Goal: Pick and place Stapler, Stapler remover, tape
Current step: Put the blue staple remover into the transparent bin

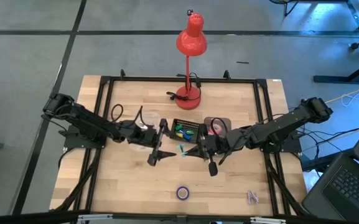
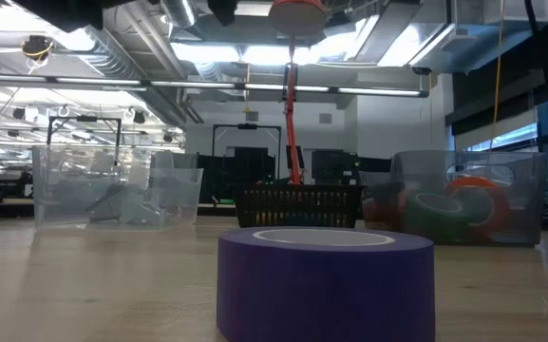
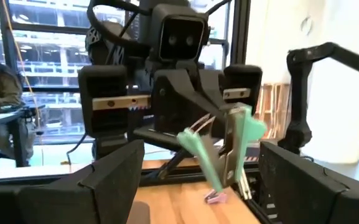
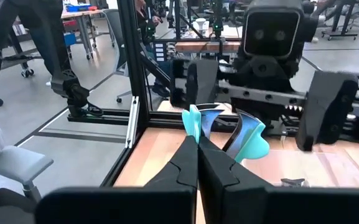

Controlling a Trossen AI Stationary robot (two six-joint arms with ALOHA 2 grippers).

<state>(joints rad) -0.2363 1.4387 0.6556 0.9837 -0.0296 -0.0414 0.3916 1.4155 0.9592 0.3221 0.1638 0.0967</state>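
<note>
The right gripper (image 4: 198,152) pinches the teal stapler remover (image 4: 241,134) mid-air between both arms; the left gripper (image 3: 198,180) gapes wide — a thin hold could slip during handover.

I count one purple tape roll (image 1: 183,192), one staple remover (image 1: 182,149), one red lamp (image 1: 190,43), one black basket (image 1: 187,130), two clear bins (image 2: 117,185)

Both arms reach inward, meeting mid-table. Left gripper (image 1: 155,149) faces right gripper (image 1: 196,149); left fingers spread wide, right fingers (image 4: 199,163) pressed together.
</note>
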